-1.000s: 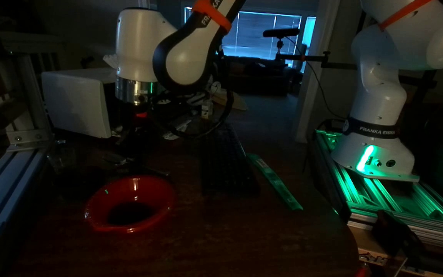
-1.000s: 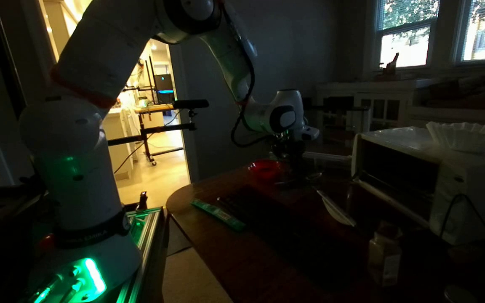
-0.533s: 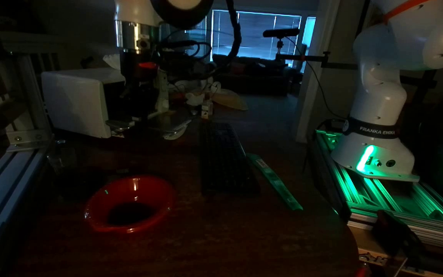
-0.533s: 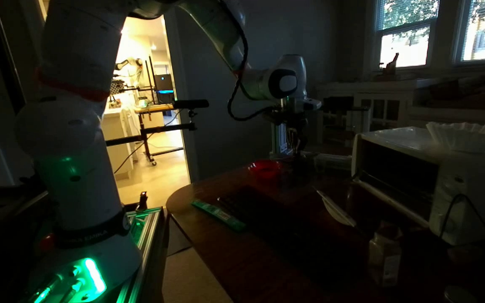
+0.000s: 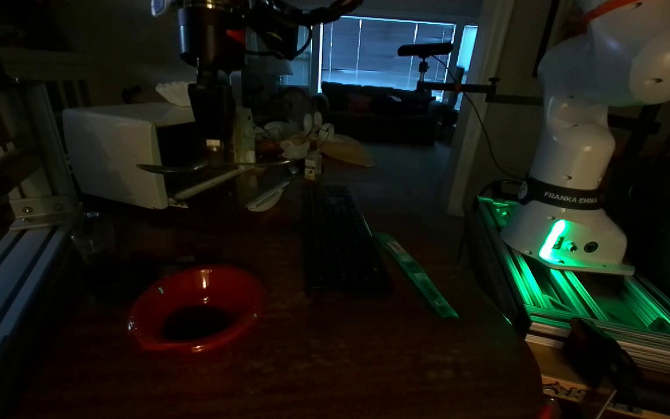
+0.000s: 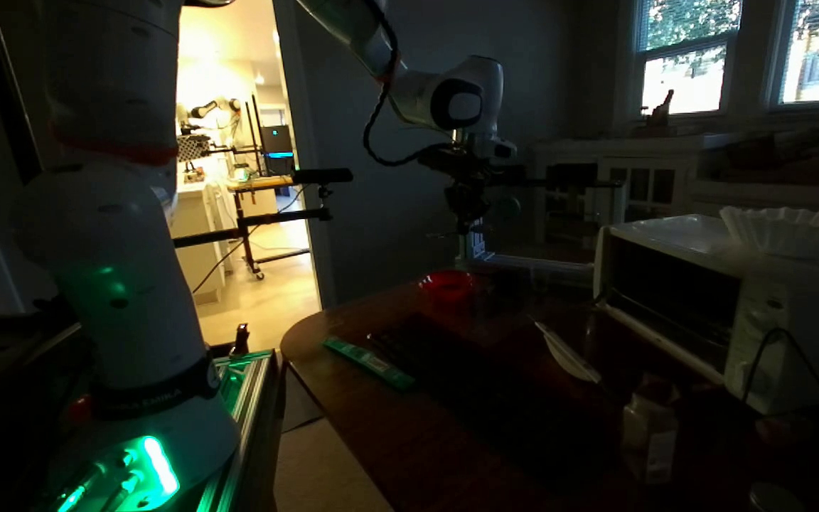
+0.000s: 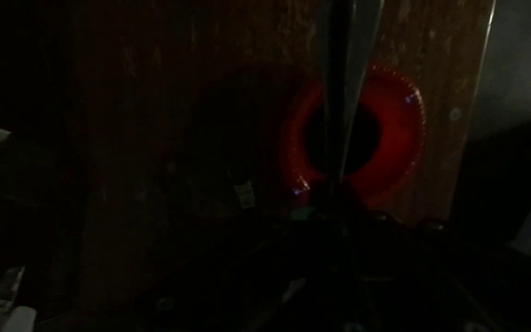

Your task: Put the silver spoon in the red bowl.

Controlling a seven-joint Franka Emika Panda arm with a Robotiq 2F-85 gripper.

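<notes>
The red bowl sits upright on the dark table and also shows in an exterior view. In the wrist view the bowl lies below my gripper, partly covered by the spoon. My gripper is shut on the silver spoon and holds it roughly level, well above the table. The gripper also shows in an exterior view, where one spoon end sticks out. In the wrist view the spoon extends from the very dark fingertips. The inside of the bowl is dark.
A black keyboard and a green strip lie beside the bowl. A white toaster oven stands on the table. A clear glass, a white utensil and a jar also stand or lie there.
My gripper has risen from near the table behind the bowl, carrying the spoon up with it. The bowl and other objects have not moved.
</notes>
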